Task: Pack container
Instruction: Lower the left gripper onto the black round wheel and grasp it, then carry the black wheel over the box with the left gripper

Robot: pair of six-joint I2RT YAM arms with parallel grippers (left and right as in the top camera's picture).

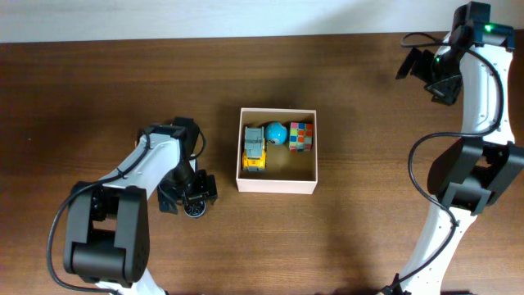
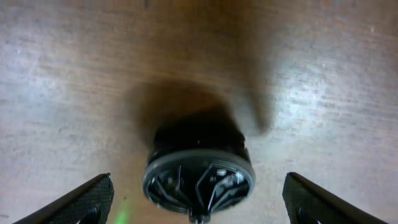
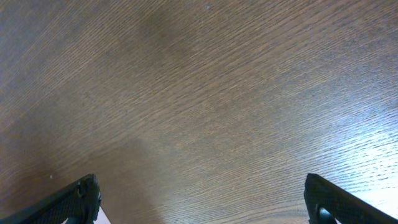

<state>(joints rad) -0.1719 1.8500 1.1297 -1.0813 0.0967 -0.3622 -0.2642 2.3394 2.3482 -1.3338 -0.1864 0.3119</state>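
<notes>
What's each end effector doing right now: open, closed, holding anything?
Left end effector: open, straddling a black round object on the table, not gripping it.
Right end effector: open, empty, above bare table.

the container (image 1: 277, 187) is crowded in its far part: a yellow truck (image 1: 255, 151), a blue ball (image 1: 275, 132) and a colour cube (image 1: 301, 137) sit close together in 1 row by the far wall. the near strip of its floor is bare and open from above. to its left, a black round thing (image 2: 199, 177) lies on the table (image 1: 368, 246) between the wide-spread fingers (image 2: 81, 202) of the left gripper (image 1: 188, 197), with a gap on each side. the right arm (image 1: 479, 123) stands along the right edge, with bare wood between it and the container.
</notes>
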